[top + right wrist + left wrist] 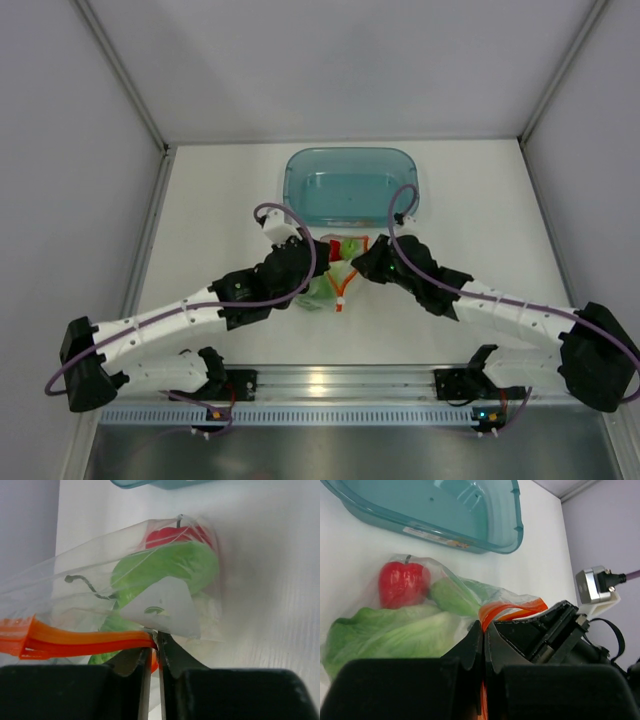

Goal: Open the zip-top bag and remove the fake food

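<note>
Held up over the table [220,215] near the teal bin [296,190], bare room either side; clear crinkly zip-top bag [343,262], toy veg [390,627] inside; clamped at its orange strip [85,640] by left gripper [484,629] and right gripper [156,641]

text: none legible | bin sticker [435,536]: too blurred to read

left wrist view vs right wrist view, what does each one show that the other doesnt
Only the left wrist: the teal bin's inside and a silver cable plug. Only the right wrist: a pale triangular patch on the zip-top bag. Both: the bag, the red pepper, the green cucumber, and the orange zip strip pinched by the left claw in one, the right claw in the other.
</note>
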{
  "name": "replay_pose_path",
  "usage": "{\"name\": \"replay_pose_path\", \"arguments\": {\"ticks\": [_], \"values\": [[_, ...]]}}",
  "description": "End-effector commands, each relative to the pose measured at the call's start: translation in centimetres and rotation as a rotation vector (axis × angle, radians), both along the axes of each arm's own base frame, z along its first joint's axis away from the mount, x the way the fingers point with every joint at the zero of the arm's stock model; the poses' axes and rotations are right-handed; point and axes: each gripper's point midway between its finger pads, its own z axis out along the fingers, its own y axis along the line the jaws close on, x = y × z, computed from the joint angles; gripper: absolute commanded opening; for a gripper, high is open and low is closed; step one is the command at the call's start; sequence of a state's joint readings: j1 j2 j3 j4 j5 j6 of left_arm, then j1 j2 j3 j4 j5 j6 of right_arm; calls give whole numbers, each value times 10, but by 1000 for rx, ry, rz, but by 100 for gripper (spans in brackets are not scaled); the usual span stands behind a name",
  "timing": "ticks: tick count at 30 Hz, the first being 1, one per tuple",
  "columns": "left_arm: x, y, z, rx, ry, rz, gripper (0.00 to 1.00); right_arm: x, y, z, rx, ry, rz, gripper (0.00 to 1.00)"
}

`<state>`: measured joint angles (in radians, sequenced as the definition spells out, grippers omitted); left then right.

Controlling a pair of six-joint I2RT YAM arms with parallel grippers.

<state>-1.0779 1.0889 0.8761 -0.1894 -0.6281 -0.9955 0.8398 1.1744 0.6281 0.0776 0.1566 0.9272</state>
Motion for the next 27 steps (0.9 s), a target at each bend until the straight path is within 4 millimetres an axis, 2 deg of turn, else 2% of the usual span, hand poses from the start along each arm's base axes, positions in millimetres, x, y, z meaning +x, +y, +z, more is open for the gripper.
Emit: {"name": "replay_pose_path", "arguments": {"ticks": [1, 2, 5, 6, 9, 11, 13, 16, 18, 21, 24, 27], "values": [[14, 16, 23, -3, -84, 109, 0, 8, 0, 17, 0, -80, -31, 7], [19, 29, 25, 45, -108, 163, 0, 7, -2, 15, -18, -84, -27, 0], [22, 53, 26, 186, -133, 229, 0, 6, -5, 12, -64, -101, 4, 0], [24, 66, 31, 230, -155, 279, 0, 2, -6, 5, -90, -77, 35, 0], [26, 99, 45, 395, -196, 371, 0, 3, -9, 0, -133, -66, 104, 0], [24, 116, 52, 515, -192, 410, 0, 0, -21, -11, -197, -34, 154, 0], [23, 127, 58, 574, -202, 440, 0, -4, -28, -12, -228, -2, 205, 0], [22, 132, 61, 610, -212, 442, 0, -7, -34, -9, -274, -13, 252, 0], [23, 127, 61, 607, -207, 416, 0, -8, -38, -9, -294, -15, 264, 0], [25, 107, 55, 593, -187, 341, 0, -10, -36, -10, -292, -6, 296, 0], [25, 76, 40, 643, -180, 280, 0, -10, -36, -7, -310, -7, 316, 0], [18, 41, 26, 594, -144, 171, 0, -6, -45, -3, -366, -12, 293, 0]]}}
